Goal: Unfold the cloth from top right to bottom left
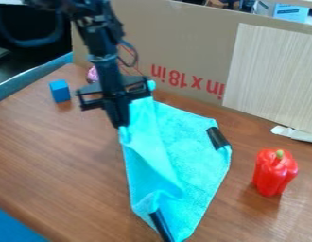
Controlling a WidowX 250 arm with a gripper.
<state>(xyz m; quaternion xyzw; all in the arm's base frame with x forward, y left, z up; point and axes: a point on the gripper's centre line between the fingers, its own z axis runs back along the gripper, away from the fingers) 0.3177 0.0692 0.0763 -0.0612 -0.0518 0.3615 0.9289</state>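
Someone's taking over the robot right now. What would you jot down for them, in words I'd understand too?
Gripper: appears closed on the upper left part of the turquoise cloth, holding it raised.
Cloth: its lower part rests on the table, with a loose fold along the left side. One black patch is at its right edge, another at its bottom.
Done: cloth apparently gripped.
Left: probably bring the held part toward the bottom left, lay it flat, let go.
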